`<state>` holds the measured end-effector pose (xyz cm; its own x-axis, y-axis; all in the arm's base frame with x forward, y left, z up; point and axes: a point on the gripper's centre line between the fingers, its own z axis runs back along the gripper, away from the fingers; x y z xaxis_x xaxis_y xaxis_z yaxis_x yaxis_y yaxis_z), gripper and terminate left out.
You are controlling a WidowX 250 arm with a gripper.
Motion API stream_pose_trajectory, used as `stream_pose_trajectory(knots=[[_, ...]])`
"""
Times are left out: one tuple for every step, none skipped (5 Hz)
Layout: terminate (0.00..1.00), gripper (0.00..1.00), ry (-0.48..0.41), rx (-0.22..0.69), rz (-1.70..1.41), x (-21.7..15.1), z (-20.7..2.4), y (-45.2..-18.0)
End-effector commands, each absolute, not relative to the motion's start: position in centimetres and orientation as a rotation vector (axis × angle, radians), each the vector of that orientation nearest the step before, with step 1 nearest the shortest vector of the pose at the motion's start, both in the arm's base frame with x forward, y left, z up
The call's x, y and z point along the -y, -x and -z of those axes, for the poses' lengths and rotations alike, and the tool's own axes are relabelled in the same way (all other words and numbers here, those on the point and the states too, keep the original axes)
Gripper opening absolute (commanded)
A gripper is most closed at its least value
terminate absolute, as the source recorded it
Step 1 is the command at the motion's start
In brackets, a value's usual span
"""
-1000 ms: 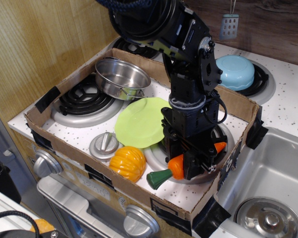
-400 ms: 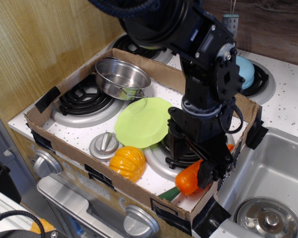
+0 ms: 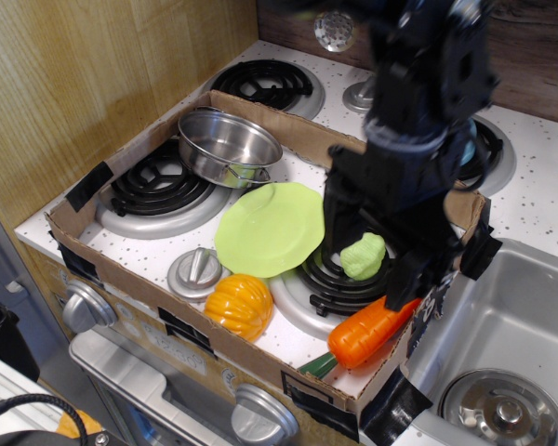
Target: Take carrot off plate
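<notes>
1. The carrot (image 3: 370,333) is found off the plate (image 3: 268,228). It lies at the front right corner of the stovetop, across the front right burner (image 3: 339,279), with its dark green stem end pointing toward the front edge and tucked against the cardboard wall (image 3: 260,358).
2. The plate is seen bare near the middle of the stovetop, well apart from the carrot; nothing rests on it.
3. The gripper (image 3: 391,251) is held above the front right burner, over the carrot's tapered end. Nothing is seen grasped between the fingers, and the jaws are judged released; contact with the carrot's tip cannot be ruled out from this view.
4. The task is judged essentially done: the carrot is removed and set down. Only withdrawal of the arm is judged to remain.
5. A light green lumpy item (image 3: 364,255) is noted on the front right burner, just below the gripper.
6. An orange pumpkin (image 3: 239,305) sits near the front edge, and a steel pan (image 3: 229,146) toward the back left.
7. A printed label, partly hidden, is found on the right cardboard wall. Black tape patches on the cardboard carry no readable text.
</notes>
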<state>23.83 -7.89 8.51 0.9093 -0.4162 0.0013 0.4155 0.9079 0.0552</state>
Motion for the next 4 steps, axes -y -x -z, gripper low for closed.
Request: stream_pose_trajectory(knots=[[0.0,1.0,-0.003,0.084,0.499,7.95,-12.32,-25.29],[0.0,1.0,-0.003,0.084,0.499,7.95,-12.32,-25.29],[0.0,1.0,-0.003,0.084,0.499,7.95,-12.32,-25.29],[1.0,1.0,-0.003,0.084,0.499,7.95,-12.32,-25.29]])
